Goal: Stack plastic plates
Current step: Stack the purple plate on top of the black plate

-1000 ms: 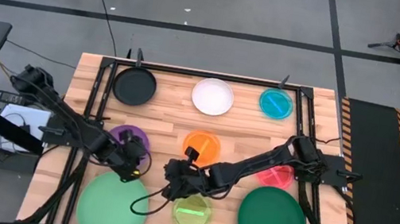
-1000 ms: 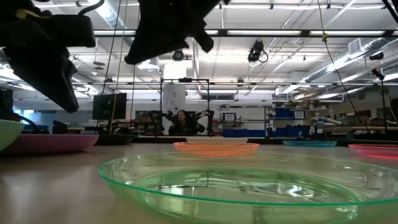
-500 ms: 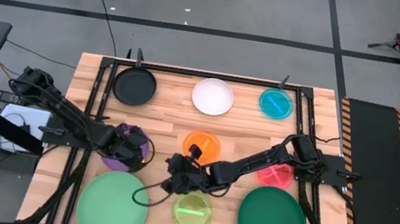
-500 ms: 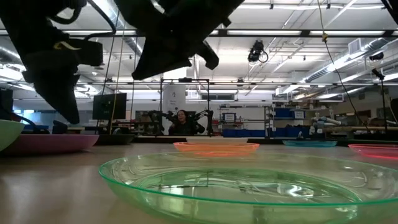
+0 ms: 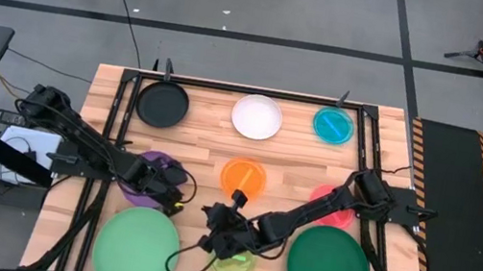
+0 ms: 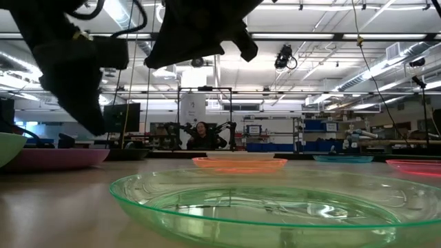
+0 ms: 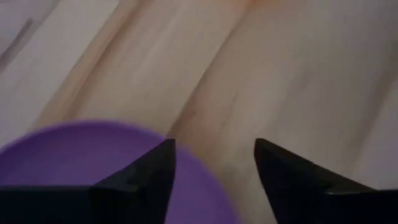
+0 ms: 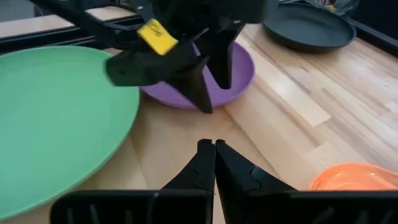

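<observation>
You see the left gripper [image 7: 211, 165] with fingers apart, right at the edge of the round, smooth purple plate [image 7: 81, 155]. The right gripper [image 8: 214, 152] has fingers together above the wooden table [image 8: 292, 118], near the big light green plate [image 8: 56, 118].

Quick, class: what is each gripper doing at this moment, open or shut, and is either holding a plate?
Left gripper: open, holding nothing, at the edge of the purple plate.
Right gripper: shut, holding nothing, above the table.

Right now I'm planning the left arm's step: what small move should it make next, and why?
Probably lower the left gripper so its open fingers straddle the purple plate's rim, then close. It hovers at that plate's edge, holding nothing, and no plate is stacked yet.
</observation>
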Available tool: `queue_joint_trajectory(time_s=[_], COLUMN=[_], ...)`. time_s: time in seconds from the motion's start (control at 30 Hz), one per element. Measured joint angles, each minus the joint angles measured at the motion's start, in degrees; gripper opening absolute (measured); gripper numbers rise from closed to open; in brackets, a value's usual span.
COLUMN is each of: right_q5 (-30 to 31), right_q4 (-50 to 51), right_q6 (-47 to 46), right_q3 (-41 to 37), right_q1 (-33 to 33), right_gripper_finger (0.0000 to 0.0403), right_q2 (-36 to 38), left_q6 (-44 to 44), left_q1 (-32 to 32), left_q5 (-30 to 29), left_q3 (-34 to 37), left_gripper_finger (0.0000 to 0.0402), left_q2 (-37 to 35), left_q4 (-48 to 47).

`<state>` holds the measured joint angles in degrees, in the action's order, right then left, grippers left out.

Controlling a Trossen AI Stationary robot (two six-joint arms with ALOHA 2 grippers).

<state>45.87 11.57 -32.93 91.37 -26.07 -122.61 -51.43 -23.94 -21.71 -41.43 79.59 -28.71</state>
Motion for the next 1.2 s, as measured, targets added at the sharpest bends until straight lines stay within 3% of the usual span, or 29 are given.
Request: queue_joint_trajectory(time_s=[0.17,0.47,0.93,1.2], right_q5=[-0.7,-0.9,-3.5,-3.9], right_q4=[0.4,0.5,0.7,0.6], right_q6=[0.0,-0.5,-0.5,-0.4], right_q3=[0.0,0.0,0.0,0.0], right_q1=[1.2,1.6,1.8,1.8], right_gripper_finger=[0.002,0.002,0.002,0.002], right_q2=[0.0,0.0,0.0,0.0], left_q6=[0.3,-5.2,-4.9,-4.7], left_q1=[0.0,0.0,0.9,0.8], left_q5=[0.0,0.4,2.1,7.2], left_q3=[-1.6,-1.6,-1.6,-1.6], left_gripper_finger=[0.0257,0.0258,0.0258,0.0258], left_q2=[0.0,3.7,6.9,8.7], left_q4=[0.0,-7.0,-5.6,-6.4])
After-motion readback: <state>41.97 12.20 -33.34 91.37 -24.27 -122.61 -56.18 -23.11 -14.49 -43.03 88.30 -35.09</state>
